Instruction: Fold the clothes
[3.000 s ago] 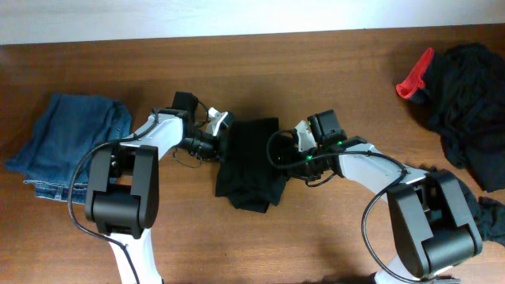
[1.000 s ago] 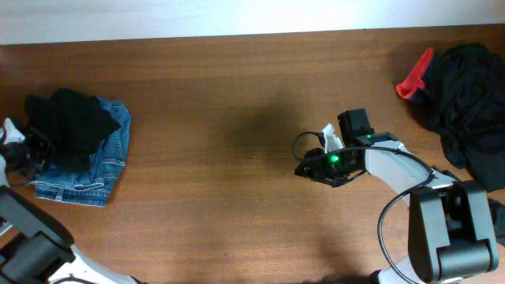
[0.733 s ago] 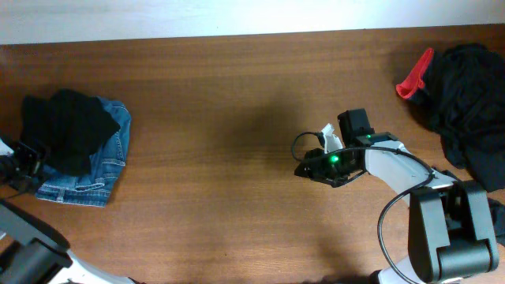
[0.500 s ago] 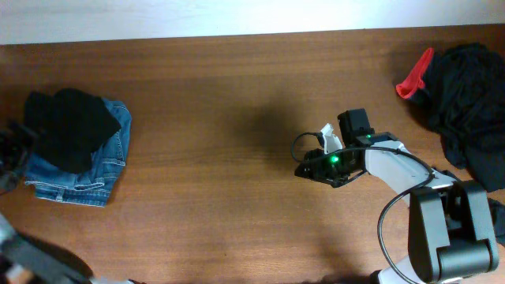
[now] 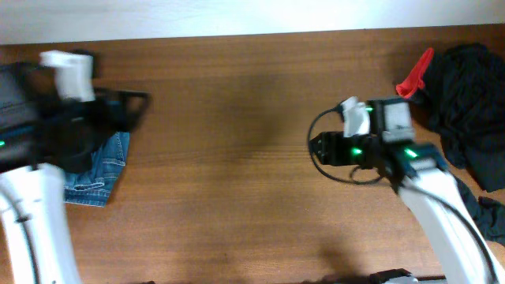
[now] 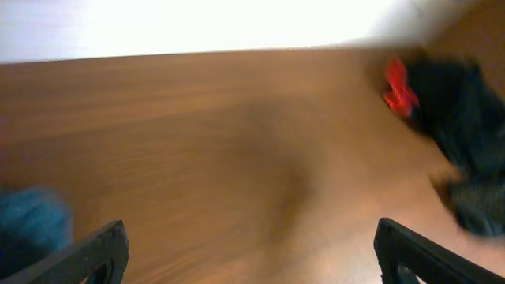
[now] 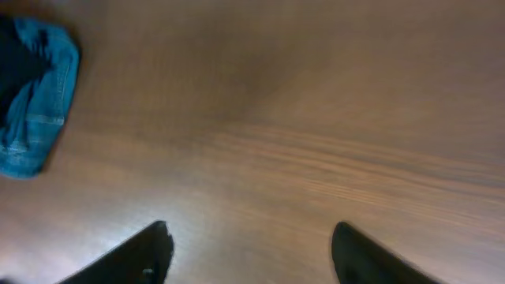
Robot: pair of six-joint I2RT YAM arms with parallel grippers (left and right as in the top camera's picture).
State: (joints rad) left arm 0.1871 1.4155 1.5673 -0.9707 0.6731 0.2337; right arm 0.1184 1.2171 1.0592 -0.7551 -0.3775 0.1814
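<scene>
The left hand (image 6: 251, 230) has its fingers spread wide with nothing between them and hangs above the tabletop (image 6: 197, 142) near the left edge. The right hand (image 7: 251, 230) is also spread and empty, right of the tabletop's middle. The clothes (image 5: 469, 95) lie in a loose black heap at the right edge, toward the far right corner. A red item (image 5: 414, 75) touches the heap's left side. Blue jeans (image 5: 99, 170) lie at the left edge with a black piece (image 7: 12, 55) on them.
</scene>
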